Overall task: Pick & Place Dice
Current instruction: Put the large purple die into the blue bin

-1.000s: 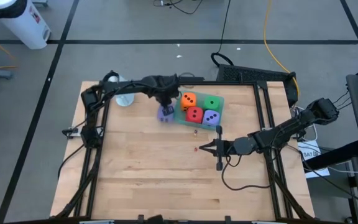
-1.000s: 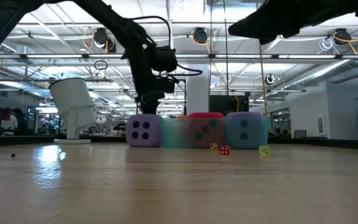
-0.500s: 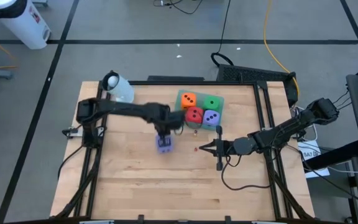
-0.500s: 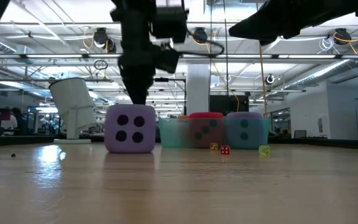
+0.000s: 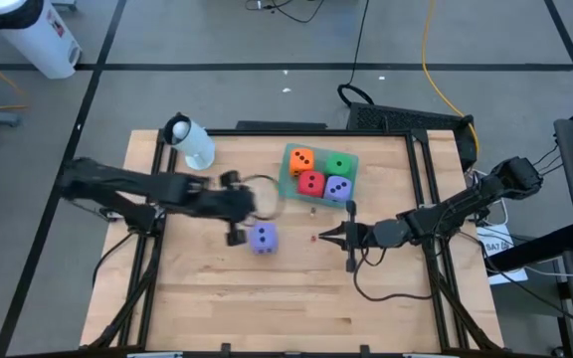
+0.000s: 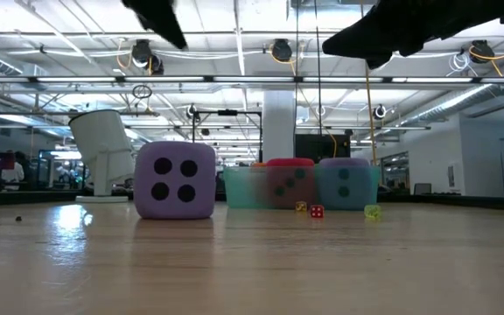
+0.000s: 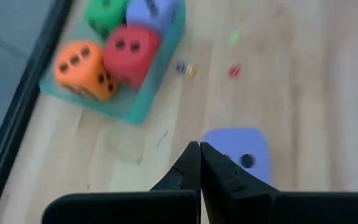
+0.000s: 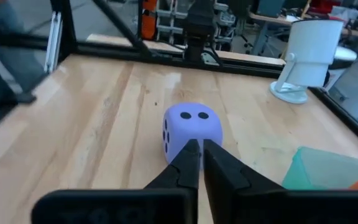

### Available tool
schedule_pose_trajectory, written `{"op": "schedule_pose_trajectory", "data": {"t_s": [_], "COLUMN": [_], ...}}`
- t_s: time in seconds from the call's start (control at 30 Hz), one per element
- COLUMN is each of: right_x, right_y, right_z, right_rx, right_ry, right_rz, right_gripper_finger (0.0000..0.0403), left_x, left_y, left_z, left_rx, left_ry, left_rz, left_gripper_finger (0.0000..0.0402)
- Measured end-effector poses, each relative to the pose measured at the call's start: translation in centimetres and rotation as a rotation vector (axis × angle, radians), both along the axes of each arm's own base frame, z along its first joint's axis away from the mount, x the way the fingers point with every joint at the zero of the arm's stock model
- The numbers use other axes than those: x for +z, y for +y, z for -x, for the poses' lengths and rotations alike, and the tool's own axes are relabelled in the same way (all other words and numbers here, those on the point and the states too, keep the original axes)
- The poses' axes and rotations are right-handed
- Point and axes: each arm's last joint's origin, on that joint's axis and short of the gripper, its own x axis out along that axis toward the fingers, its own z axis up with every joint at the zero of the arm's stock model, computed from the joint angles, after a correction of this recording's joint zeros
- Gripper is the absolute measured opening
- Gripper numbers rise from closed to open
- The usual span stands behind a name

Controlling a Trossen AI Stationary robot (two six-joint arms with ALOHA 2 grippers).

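Note:
One purple die [image 5: 263,237] stands alone on the bare wood, a four-pip face toward the low view [image 6: 175,179]. The orange [image 5: 301,159], green [image 5: 340,164], red [image 5: 311,183] and second purple die [image 5: 338,187] sit in a teal tray [image 5: 289,188]. My left gripper [image 5: 251,205] is shut and hovers above the table, just left of and beyond the lone die [image 7: 238,149], touching nothing. My right gripper [image 5: 322,237] is shut and waits to the die's right, pointing at it [image 8: 190,130].
A white cylindrical device [image 5: 189,142] stands at the far left corner. Several tiny dice [image 6: 317,211] lie on the wood near the tray's near side. A black frame [image 5: 433,249] runs along the table's sides. Bare wood spreads across the near half.
My left gripper carried the purple die from beside the tray's left wall toward the near edge and set it on the wood. It then let go, rose and drew back toward the left. The die now stands free, slightly nearer than before.

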Motion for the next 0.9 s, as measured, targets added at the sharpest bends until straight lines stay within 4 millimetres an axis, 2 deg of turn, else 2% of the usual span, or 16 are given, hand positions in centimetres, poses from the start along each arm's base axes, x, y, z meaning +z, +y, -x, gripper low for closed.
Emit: {"op": "schedule_pose_trajectory", "data": {"t_s": [0.13,0.23,0.3,0.37,0.47,0.63,0.77,0.9], "right_x": [0.0,0.1,0.0,-0.1,-0.1,-0.3,0.3,0.3], "right_y": [-0.5,-0.9,-1.1,-1.0,-0.4,1.9,3.5,4.2], "right_z": [-0.2,-0.5,-1.4,-2.6,-5.4,-10.3,-13.4,-15.7], "right_rx": [-0.027,-0.014,0.001,-0.008,-0.004,0.064,0.112,0.114], "right_ry": [-0.006,-0.011,0.000,0.040,0.131,0.286,0.357,0.389], "right_rz": [-0.024,-0.053,-0.070,-0.055,0.023,0.186,0.278,0.309], "right_gripper_finger": [0.0042,0.0060,0.0069,0.0077,0.0093,0.0127,0.0163,0.0207], "left_x": [0.1,-1.3,-2.8,-4.5,-7.1,-9.9,-10.9,-11.2], "left_y": [0.0,0.1,0.3,0.5,0.6,0.9,0.9,0.8], "left_z": [5.5,9.0,10.4,11.1,11.6,12.3,12.6,12.7], "left_rx": [0.001,0.052,0.101,0.133,0.152,0.171,0.150,0.131], "left_ry": [-0.240,-0.424,-0.514,-0.550,-0.576,-0.627,-0.613,-0.598], "left_rz": [0.064,0.107,0.109,0.091,0.078,0.119,0.140,0.146], "left_gripper_finger": [0.0000,0.0000,0.0000,0.0000,0.0000,0.0001,0.0003,0.0004]}}
